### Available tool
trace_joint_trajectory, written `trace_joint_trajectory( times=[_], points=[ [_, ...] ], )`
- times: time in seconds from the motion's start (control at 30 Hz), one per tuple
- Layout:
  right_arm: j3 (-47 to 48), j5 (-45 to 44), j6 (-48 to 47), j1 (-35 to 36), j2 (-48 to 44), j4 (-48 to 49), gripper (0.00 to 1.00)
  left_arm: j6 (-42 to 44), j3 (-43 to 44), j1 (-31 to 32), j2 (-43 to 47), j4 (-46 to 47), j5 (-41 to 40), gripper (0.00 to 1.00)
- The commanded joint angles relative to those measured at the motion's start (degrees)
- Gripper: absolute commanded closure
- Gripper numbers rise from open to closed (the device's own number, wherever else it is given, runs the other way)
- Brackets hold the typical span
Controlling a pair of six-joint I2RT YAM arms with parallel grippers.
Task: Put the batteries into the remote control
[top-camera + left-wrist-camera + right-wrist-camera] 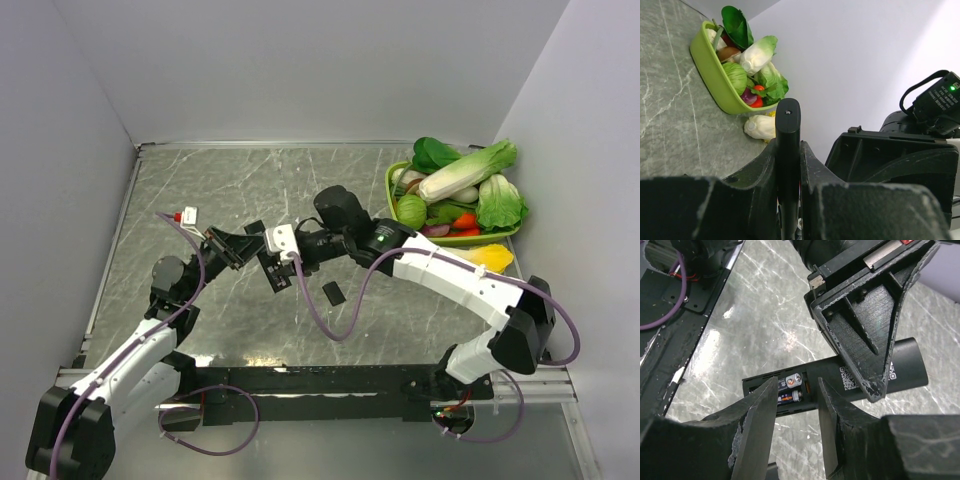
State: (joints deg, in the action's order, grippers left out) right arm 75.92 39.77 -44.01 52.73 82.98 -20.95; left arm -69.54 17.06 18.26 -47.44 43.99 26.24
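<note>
Gleaming cylindrical batteries (791, 381) inside slim remote control (907, 365)

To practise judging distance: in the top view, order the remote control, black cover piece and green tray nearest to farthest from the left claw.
1. Remote control, clamped in the left claw.
2. Black cover piece, lying loose to the right.
3. Green tray, far right, by the wall.

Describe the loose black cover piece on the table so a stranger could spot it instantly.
Start at the grey marbled table and find the purple cable hanging in a U near its middle. The cover piece lies inside that U, a small flat black rectangle alone on the surface, unlike the longer remote control gripped in the left tool.
</note>
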Motion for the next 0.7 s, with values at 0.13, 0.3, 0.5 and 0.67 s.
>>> trace_joint_trajectory(
  times=[0.13, 0.3, 0.5, 0.67],
  points=[
    [3.9, 2.8, -2.0, -0.3, 2.1, 0.2, 0.56, 1.7, 3.1, 0.4, 0.1, 3.3, 1.7, 0.99],
    [4.4, 2.1, -2.1, -0.2, 3.2, -0.9, 0.58, 1.8, 3.2, 0.4, 0.0, 3.3, 1.7, 0.99],
    [3.7, 3.1, -2.2, -0.2, 3.2, -1.6, 0.59, 1.8, 3.3, 0.4, -0.2, 3.3, 1.6, 0.99],
    [3.4, 3.2, -1.9, -0.3, 3.4, -2.1, 0.63, 1.5, 3.3, 0.4, -0.3, 3.4, 1.5, 0.99]
  ],
)
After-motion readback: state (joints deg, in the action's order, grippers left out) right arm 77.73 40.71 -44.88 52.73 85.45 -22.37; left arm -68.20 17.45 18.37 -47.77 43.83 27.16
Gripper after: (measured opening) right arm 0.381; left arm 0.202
